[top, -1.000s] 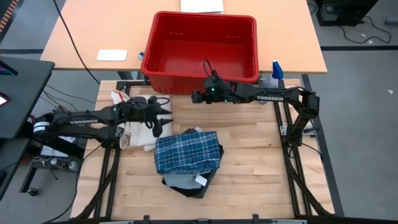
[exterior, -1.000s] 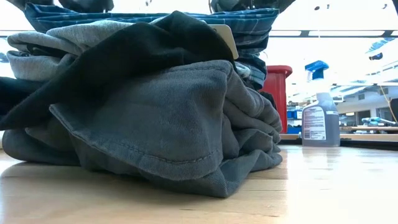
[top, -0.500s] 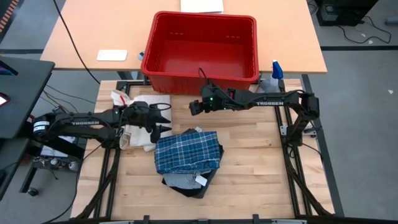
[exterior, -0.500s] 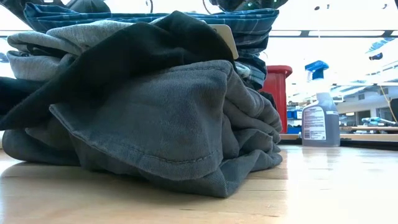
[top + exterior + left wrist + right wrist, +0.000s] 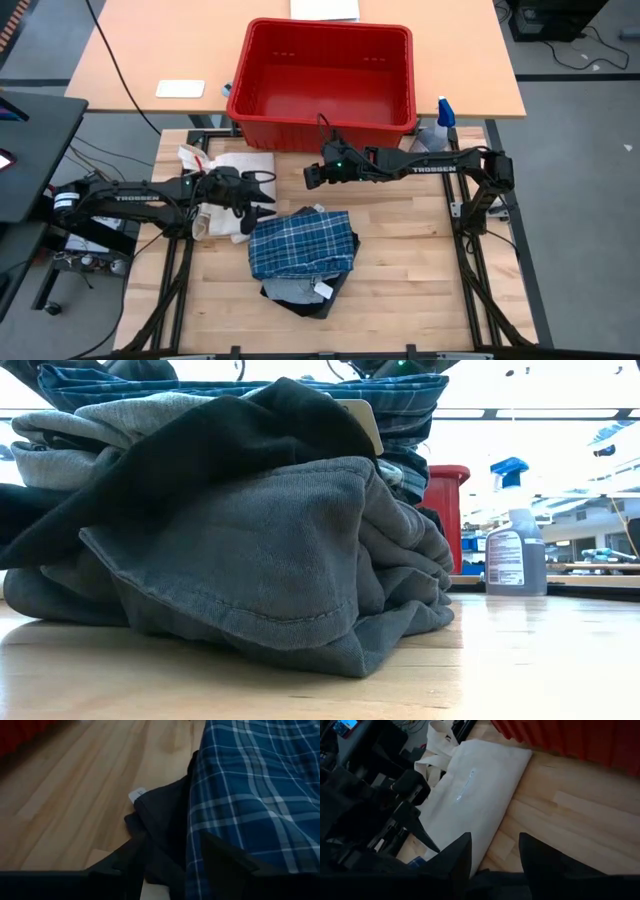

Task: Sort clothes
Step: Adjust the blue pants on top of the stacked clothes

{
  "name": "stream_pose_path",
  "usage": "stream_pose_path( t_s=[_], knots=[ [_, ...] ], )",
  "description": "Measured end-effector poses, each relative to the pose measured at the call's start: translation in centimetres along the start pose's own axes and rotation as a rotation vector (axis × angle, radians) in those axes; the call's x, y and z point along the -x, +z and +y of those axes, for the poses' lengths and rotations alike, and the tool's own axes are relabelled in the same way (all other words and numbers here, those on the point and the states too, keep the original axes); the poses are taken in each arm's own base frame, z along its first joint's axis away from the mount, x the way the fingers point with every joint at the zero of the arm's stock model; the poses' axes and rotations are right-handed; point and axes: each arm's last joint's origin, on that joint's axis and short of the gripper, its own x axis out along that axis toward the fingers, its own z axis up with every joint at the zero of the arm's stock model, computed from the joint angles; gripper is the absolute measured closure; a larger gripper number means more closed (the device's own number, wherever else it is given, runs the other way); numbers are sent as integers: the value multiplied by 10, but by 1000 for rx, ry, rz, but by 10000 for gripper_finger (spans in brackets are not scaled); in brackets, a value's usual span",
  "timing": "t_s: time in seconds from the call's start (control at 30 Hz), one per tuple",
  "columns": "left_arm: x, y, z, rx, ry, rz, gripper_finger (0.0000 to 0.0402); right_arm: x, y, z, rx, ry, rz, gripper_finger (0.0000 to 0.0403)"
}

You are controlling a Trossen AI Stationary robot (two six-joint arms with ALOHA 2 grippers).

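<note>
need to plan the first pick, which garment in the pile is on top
The blue-and-white plaid piece lies on top; the dark charcoal-grey shorts and black piece only peek out beneath it.

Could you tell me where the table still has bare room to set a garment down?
The widest bare patch is the table between the clothes pile and its right edge. A strip lies open along the front edge too. The left is crowded: the tote bag lies there with the left gripper beside it. The right gripper hangs before the red bin.
</note>
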Motion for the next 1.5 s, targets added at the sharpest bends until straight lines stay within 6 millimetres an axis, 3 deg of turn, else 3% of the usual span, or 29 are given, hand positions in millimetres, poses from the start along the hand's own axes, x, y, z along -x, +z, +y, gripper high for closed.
stream_pose_path(
  t_s=[0.43,0.8,0.97,1.1,1.27,1.37,1.5],
  knots=[
    [0,0,-1,3,-7,2,214,0,0,2,-6,19,-12,233],
    [0,4,-2,25,-13,-42,214,0,1,3,170,16,-28,233],
    [0,7,-2,124,-10,-68,214,0,2,2,268,27,-16,233],
    [0,11,-3,285,-25,-116,214,1,-1,5,334,143,77,233],
    [4,26,-7,501,-167,-233,214,4,-2,18,341,448,225,233],
    [10,41,-13,537,-314,-342,214,9,-1,25,365,604,274,235],
    [19,56,-17,507,-411,-495,214,18,0,27,368,650,312,240]
  ],
)
